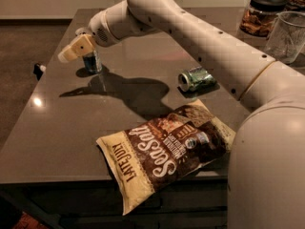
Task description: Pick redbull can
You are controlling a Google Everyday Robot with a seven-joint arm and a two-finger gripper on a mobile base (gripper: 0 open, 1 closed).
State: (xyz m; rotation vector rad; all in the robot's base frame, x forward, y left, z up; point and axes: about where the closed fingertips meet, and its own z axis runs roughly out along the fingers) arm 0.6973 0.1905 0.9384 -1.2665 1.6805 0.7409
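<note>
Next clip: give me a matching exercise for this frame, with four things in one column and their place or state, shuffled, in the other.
Things:
1. redbull can
2. green can
3. Late July chip bag
4. gripper

Place or state:
A. lies flat at the near edge of the table
B. raised just left of the upright can, overlapping its top in the camera view
C. stands upright at the table's far left
D. lies on its side, mid-table

Pairs: 1-C, 2-D, 3-A, 4-B
</note>
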